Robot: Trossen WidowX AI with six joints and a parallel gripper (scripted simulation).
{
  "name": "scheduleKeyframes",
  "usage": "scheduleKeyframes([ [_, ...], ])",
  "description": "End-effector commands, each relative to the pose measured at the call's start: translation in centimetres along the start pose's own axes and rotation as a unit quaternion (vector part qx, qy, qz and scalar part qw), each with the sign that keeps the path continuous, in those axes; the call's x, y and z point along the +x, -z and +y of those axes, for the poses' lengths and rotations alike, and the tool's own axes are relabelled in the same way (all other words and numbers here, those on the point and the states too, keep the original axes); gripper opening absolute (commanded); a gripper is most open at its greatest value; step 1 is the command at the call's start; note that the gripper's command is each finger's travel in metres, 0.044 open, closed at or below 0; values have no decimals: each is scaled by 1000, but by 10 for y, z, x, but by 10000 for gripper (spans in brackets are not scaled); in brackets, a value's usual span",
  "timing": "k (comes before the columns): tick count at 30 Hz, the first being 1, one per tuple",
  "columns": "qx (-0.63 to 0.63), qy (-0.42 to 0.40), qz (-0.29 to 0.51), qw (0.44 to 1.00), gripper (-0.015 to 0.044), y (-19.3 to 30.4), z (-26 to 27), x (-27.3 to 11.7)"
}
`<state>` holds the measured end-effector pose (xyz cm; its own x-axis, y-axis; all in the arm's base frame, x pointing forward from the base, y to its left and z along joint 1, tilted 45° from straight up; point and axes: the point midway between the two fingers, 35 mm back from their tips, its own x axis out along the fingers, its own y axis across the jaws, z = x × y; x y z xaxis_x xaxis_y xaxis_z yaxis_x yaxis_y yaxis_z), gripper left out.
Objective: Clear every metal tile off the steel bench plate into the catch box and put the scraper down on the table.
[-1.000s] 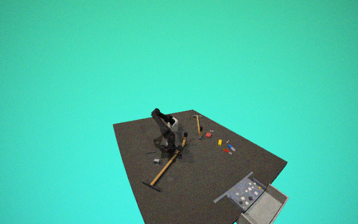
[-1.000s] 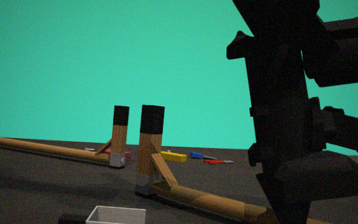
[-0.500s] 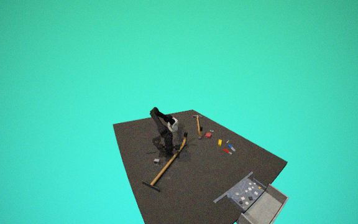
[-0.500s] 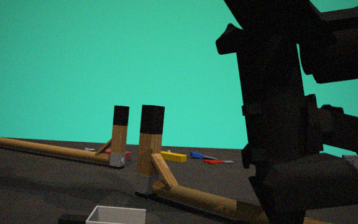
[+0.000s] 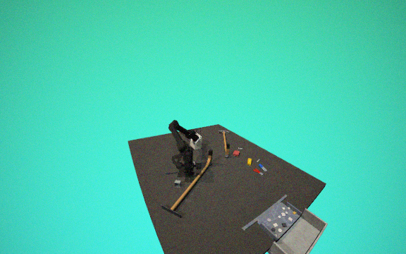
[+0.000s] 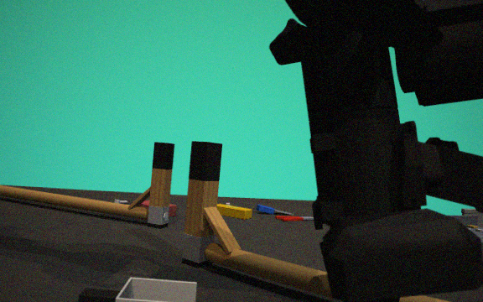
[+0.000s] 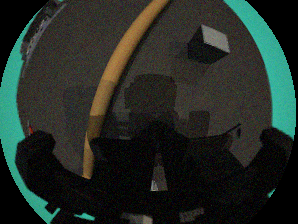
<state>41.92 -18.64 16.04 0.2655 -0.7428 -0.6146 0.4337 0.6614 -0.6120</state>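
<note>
My gripper (image 5: 189, 172) (image 7: 156, 123) is shut and empty, low beside the middle of the long scraper's handle. Its fingertips do not show in the exterior view. The long scraper (image 5: 189, 188) (image 6: 203, 201) (image 7: 107, 85) lies on the table, its dark blade at the near left and its black-tipped upright grip (image 5: 210, 153) standing at the other end. The steel bench plate (image 5: 275, 211) at the lower right bears several scattered metal tiles (image 5: 280, 230), pale and dark. The grey catch box (image 5: 299, 236) adjoins the plate's far end and looks empty.
A shorter scraper (image 5: 225, 144) (image 6: 162, 184) lies beyond the long one. Past it are a red block (image 5: 236, 153), a yellow block (image 5: 249, 161) (image 6: 235, 211), and blue-handled (image 5: 262, 167) and red-handled (image 5: 257, 171) tools. A grey block (image 5: 177, 183) (image 7: 207, 47) sits near the gripper.
</note>
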Motion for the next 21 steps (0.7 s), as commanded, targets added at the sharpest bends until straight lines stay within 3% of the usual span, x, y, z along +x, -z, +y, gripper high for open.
scheduleKeyframes([
  [1,-1,-2,0,1000,0,6,-7,-2],
  [21,-1,-3,2,1000,0,27,-32,-6],
])
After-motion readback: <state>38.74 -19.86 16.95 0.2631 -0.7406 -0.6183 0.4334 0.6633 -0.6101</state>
